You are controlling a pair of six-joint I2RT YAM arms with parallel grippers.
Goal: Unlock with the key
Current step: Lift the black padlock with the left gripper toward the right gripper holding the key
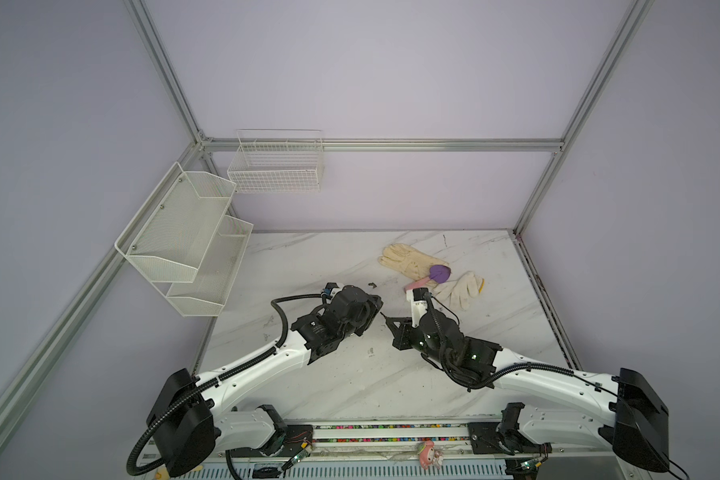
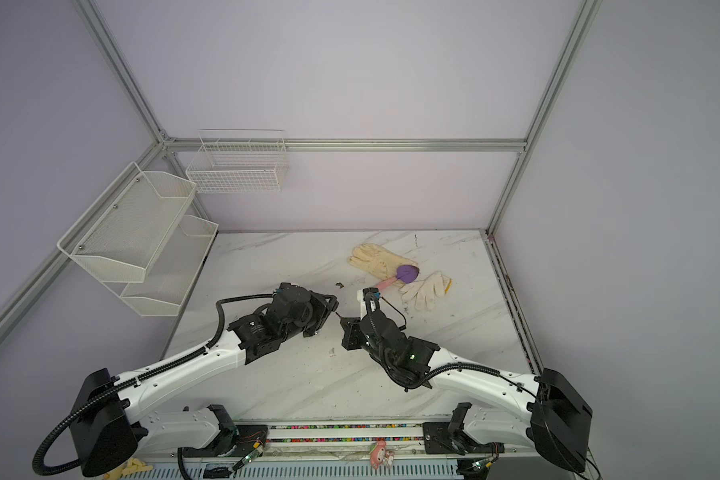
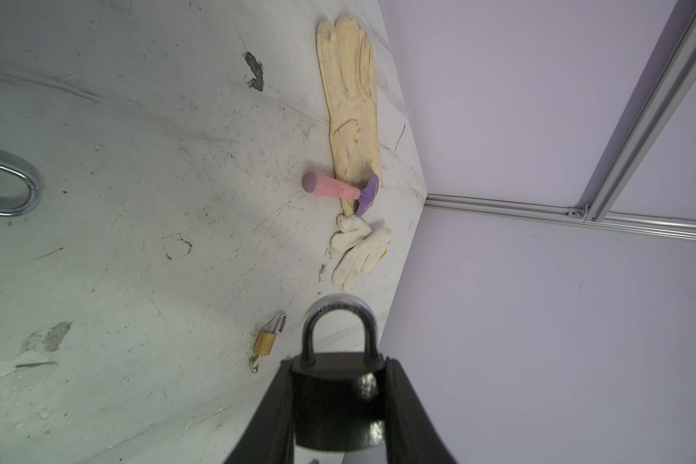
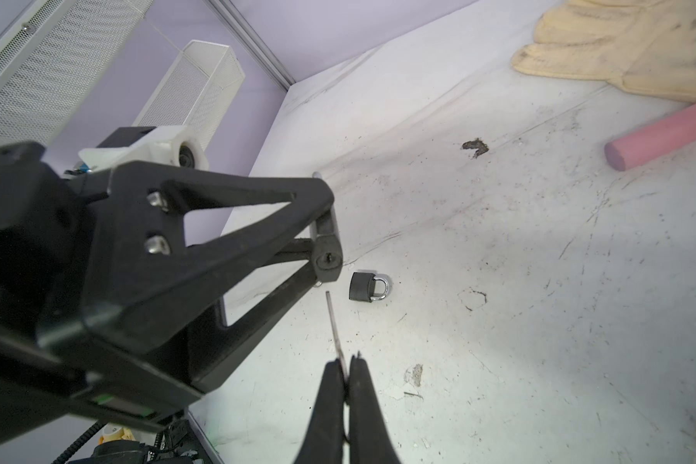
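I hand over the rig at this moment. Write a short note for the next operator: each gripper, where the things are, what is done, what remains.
Left gripper: shut on the padlock, shackle closed.
Right gripper: shut on the key, blade pointing toward the padlock.
Key tip is just short of the keyhole, not inside.
Done: padlock and key are both gripped and face each other.
Left: line up the tip, insert, turn until the shackle opens.
Also on the table: a second black lock and a brass lock, both lying loose.
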